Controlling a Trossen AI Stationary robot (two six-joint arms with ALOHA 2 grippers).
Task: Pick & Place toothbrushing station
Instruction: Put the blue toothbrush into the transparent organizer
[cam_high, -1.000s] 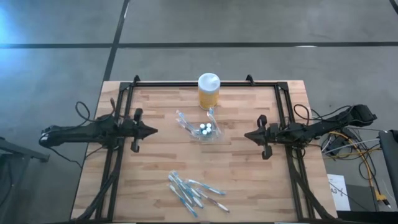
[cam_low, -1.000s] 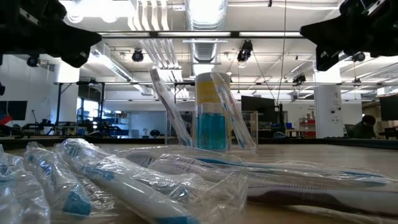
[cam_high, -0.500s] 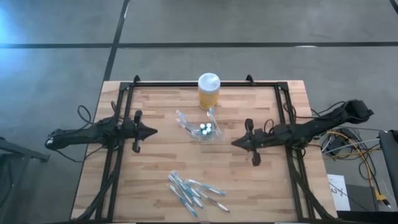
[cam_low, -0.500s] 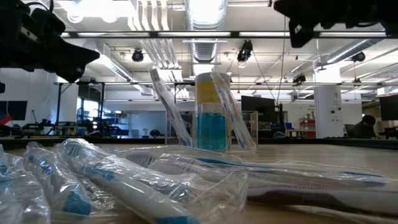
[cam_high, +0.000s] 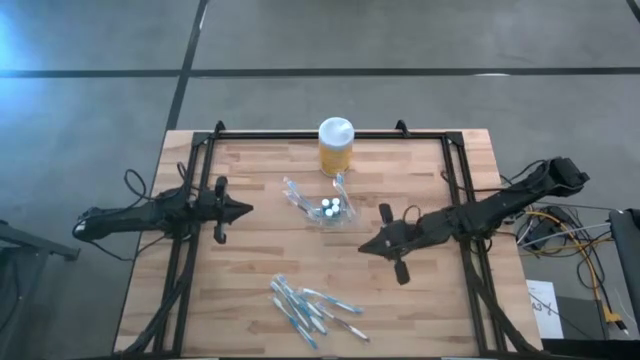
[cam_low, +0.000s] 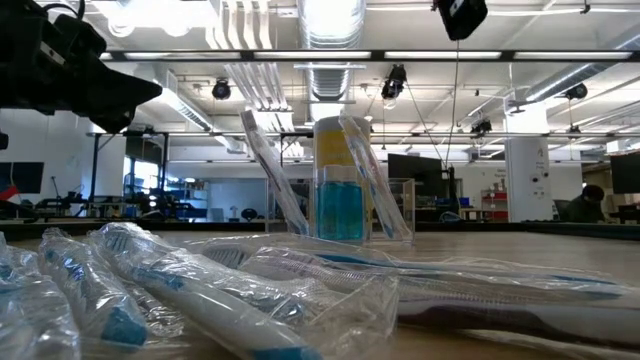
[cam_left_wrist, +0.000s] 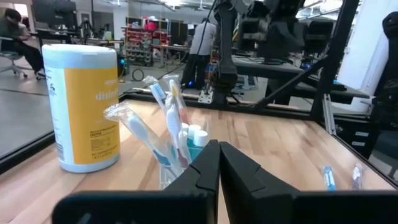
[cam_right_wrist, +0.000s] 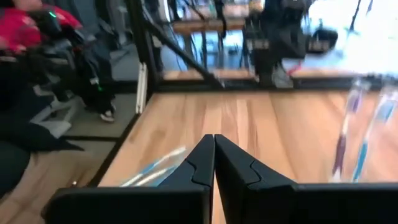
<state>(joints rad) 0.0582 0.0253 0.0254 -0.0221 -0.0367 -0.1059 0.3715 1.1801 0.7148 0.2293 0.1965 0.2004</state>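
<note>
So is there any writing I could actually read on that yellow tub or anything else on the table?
"disinf": pale letters on the yellow jar, cut off where the label curves away.
Small print lower on the same label: too small to read.
Toothbrush wrappers and the clear holder: no readable text.
White sheet beside the table: marks too small to read.

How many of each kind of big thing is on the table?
Yellow jar: 1
Clear toothbrush holder: 1
Pile of wrapped toothbrushes: 1
Robot grippers, left gripper and right gripper: 2
Total: 5
</note>
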